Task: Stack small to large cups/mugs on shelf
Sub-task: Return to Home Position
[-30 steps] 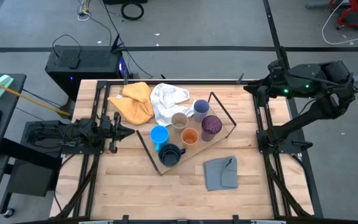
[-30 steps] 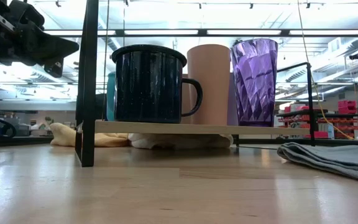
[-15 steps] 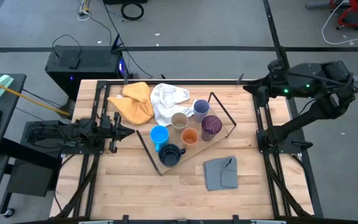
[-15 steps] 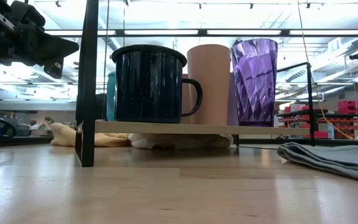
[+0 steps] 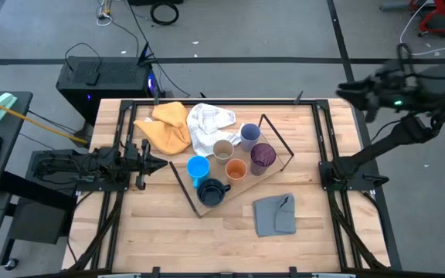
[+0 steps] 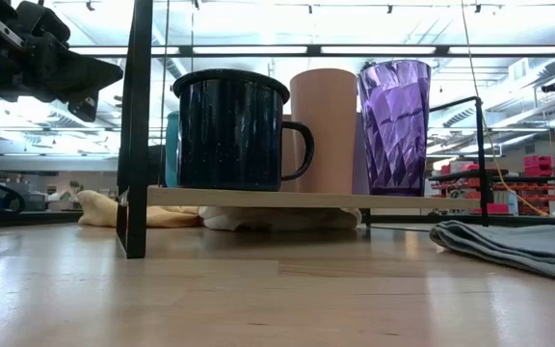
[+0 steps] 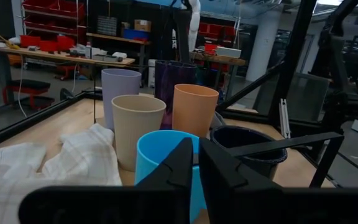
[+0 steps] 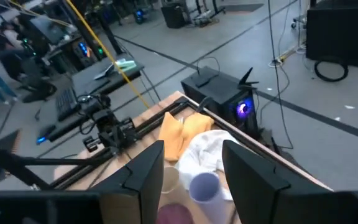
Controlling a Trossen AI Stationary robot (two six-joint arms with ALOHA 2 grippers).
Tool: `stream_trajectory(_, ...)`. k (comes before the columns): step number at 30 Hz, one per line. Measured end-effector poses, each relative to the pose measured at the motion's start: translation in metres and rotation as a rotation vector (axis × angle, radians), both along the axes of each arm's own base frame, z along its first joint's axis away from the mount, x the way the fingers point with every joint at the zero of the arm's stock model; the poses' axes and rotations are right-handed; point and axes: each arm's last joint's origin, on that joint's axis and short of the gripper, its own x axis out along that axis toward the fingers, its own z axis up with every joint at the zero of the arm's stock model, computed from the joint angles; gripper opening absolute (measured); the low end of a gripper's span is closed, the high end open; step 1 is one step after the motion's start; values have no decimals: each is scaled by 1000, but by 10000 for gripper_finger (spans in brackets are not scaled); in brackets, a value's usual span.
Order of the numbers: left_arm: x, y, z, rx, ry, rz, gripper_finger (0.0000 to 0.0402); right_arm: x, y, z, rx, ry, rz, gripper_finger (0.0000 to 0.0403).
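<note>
1. Six cups (image 5: 236,170) stand upright in a tight cluster on the shelf (image 5: 279,148) at mid-counter (image 5: 168,232), in no order of size.
2. The left gripper (image 5: 154,162) rests at the counter's left edge, fingers narrow, empty.
3. The right gripper (image 5: 348,89) hangs beyond the far right corner, fingers part open, empty, likely parking.

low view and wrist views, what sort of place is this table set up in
Most likely a robotics lab or workshop: red storage bins on a workbench in the room behind, a black computer tower on the grey floor, and loose cables lying there.
</note>
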Motion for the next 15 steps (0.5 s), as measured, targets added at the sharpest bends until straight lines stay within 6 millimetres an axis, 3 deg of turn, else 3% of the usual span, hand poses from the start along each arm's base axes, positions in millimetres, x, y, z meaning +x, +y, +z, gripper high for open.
stream_trajectory(6,0,0,0,0,0,0,26,-35,-11,-12,-111,48,49,169)
stream_trajectory(11,0,0,0,0,0,0,24,-62,-17,-46,-118,44,139,169)
stream_trajectory(15,0,0,0,0,0,0,32,-88,-21,-73,-85,-156,289,169)
